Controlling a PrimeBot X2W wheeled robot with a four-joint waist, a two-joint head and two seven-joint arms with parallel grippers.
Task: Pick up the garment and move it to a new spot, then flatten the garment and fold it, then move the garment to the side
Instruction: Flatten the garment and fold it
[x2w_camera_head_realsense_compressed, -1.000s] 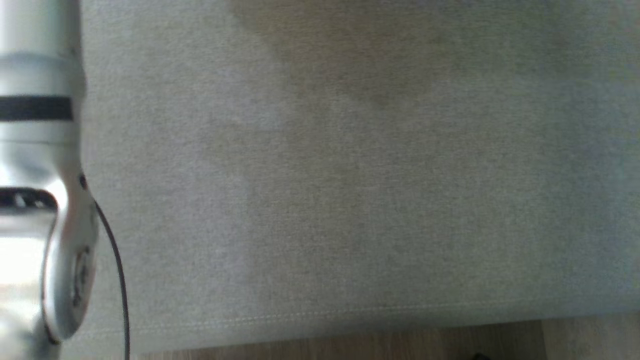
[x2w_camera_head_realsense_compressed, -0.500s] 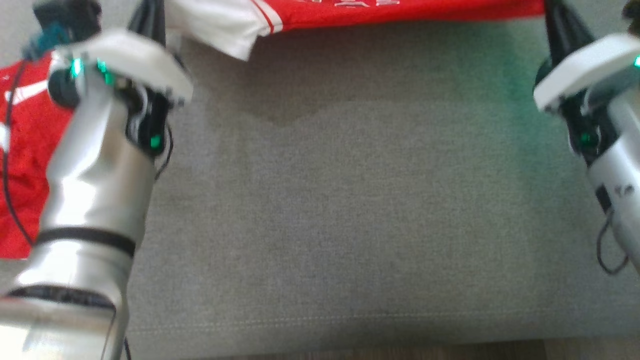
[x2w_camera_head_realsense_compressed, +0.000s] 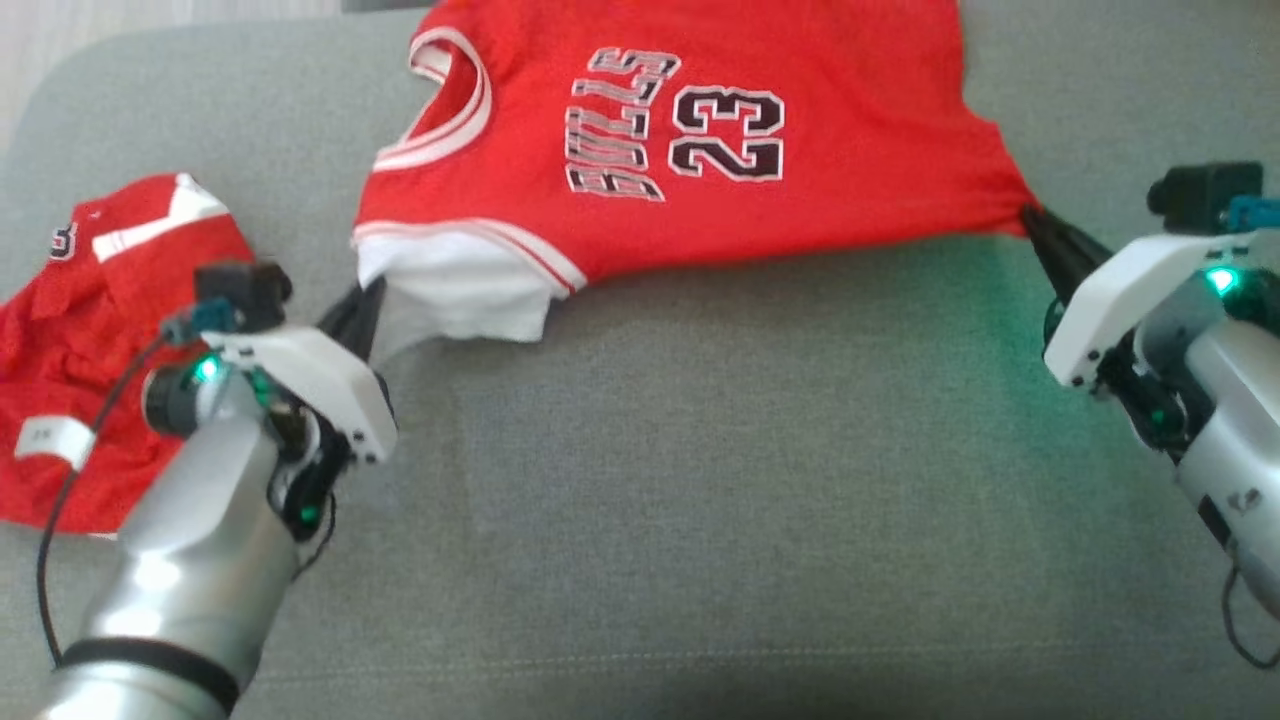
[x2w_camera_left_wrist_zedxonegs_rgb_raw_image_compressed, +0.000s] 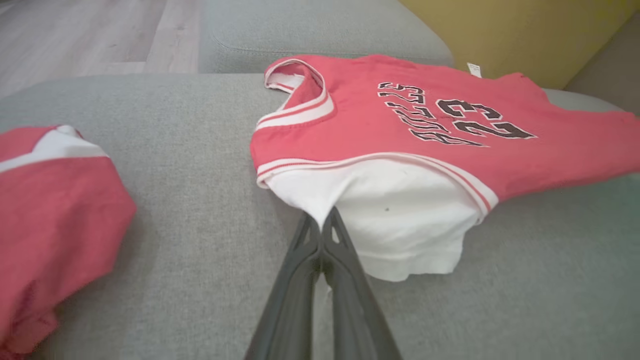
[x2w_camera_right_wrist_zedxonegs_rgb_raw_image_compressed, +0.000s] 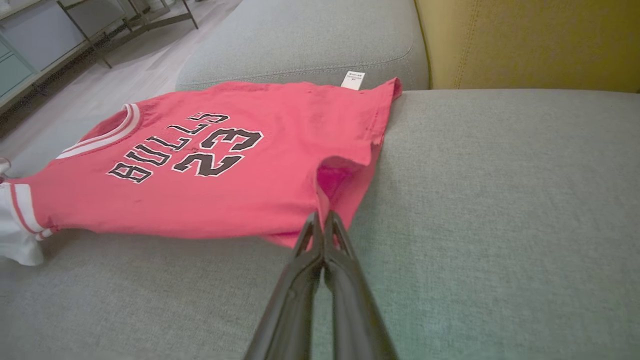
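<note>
**1. Scene, largest to smallest**

The grey seat (x2w_camera_head_realsense_compressed: 700, 480) carries everything. The red jersey (x2w_camera_head_realsense_compressed: 800, 190) lies print-side up on its far half. The jersey's near edge is drawn between my two grips. A second red garment (x2w_camera_head_realsense_compressed: 90, 330) lies crumpled just beside my left forearm. My left gripper (x2w_camera_head_realsense_compressed: 365, 300) is clamped on the white sleeve (x2w_camera_head_realsense_compressed: 460, 290). My right gripper (x2w_camera_head_realsense_compressed: 1028, 215) is clamped on the near hem corner. Both pairs of jaws are pressed together at the tips, with only a thin pinch of cloth between them. A small white label (x2w_camera_right_wrist_zedxonegs_rgb_raw_image_compressed: 353, 80) sits at the far hem corner.

**2. Hazards**

- Slip: each hold is at the very fingertips on a small bite of fabric. Unequal tension between my arms could pull one corner free.
- Skew: the left hold is on a loose sleeve, not the body. Pulling there would likely bunch the shoulder rather than flatten it.
- Snag: my left arm and its cable run close to the second garment and could drag it along.

**3. Orientation**

The neckline (x2w_camera_head_realsense_compressed: 450, 100) points to my left and the hem to my right. The long axis, neck to hem, runs side to side across the seat.
</note>
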